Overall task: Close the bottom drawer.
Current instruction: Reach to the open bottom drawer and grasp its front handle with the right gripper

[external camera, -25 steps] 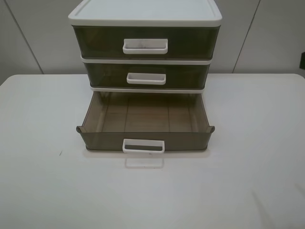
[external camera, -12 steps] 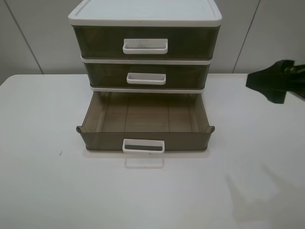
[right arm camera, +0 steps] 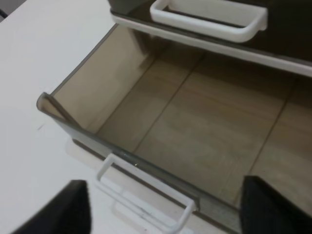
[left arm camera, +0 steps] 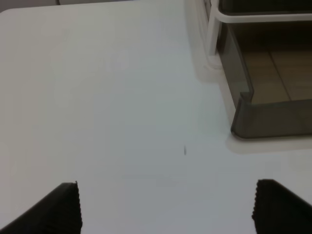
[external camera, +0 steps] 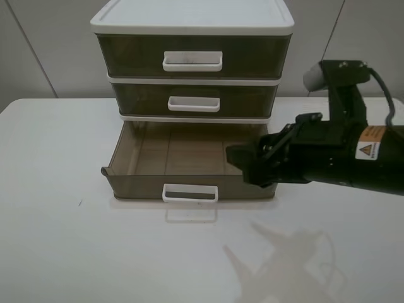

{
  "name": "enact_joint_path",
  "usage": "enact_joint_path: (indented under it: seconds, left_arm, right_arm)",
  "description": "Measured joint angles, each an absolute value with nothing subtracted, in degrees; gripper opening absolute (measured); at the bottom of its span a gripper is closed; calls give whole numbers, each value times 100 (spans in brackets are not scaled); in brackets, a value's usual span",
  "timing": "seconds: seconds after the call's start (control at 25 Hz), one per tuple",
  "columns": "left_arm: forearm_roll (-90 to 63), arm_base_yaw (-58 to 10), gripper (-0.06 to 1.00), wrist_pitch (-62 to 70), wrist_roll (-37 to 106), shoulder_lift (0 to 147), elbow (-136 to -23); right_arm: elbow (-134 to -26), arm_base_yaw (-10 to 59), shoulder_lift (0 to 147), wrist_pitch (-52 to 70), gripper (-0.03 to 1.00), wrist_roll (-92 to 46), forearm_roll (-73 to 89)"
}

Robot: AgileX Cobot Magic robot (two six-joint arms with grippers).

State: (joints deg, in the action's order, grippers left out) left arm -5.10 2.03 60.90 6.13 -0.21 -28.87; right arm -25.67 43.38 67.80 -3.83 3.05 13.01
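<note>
Right claw (external camera: 243, 167), w/ jaws spread wide, hovers over the pulled-out bottom drawer (external camera: 183, 154) at the cabinet's (external camera: 192, 16) base. Best bet: drop in front of the handle (external camera: 190, 193), then push square at ctr, straight back. Drawer front faces the camera; long axis runs L-R. Left claw (left arm camera: 165, 207), jaws also apart, hangs over the table (left arm camera: 122, 97) nearby.

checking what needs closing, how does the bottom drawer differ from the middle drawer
The bottom drawer is pulled well out of the unit; the middle drawer sits pushed in. The bottom drawer's bare floor shows from above; the middle drawer shows only its front panel. Both are smoky brown translucent plastic, white-handled.
</note>
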Motion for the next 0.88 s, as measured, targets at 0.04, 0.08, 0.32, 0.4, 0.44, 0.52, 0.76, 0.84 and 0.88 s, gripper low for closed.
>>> enact_joint_path:
  seconds: [0.04,0.08,0.32,0.4,0.44,0.52,0.76,0.84,0.88]
  left_arm:
    - [-510,203,72,6090,613,-21,-2887]
    - [-510,203,72,6090,613,-21,-2887]
    - [-510,203,72,6090,613,-21,-2887]
    - [-510,203,72,6090,613,-21,-2887]
    - [-510,203,72,6090,613,-21,-2887]
    - [-510,203,72,6090,613,-21,-2887]
    - [-510,203,72,6090,613,-21,-2887]
    - [-510,203,72,6090,613,-21,-2887]
    - [-510,203,72,6090,613,-21,-2887]
  right_arm:
    - [-2558,4414,6865,-414,30,305,1367]
    - [-2514,4465,6924,-458,20,305,1394]
    - [-2344,4547,7387,-730,3,147,1325]
    - [-2342,4641,7647,-982,2,147,1141]
    - [-2342,4719,7828,-1123,2,132,1067]
    - [-2342,4889,8179,-1528,2,132,1011]
    - [-2352,5342,9276,-3088,2,128,904]
    - [-2358,5436,9628,-3637,2,119,893]
    - [-2344,5467,9807,-3855,2,107,878]
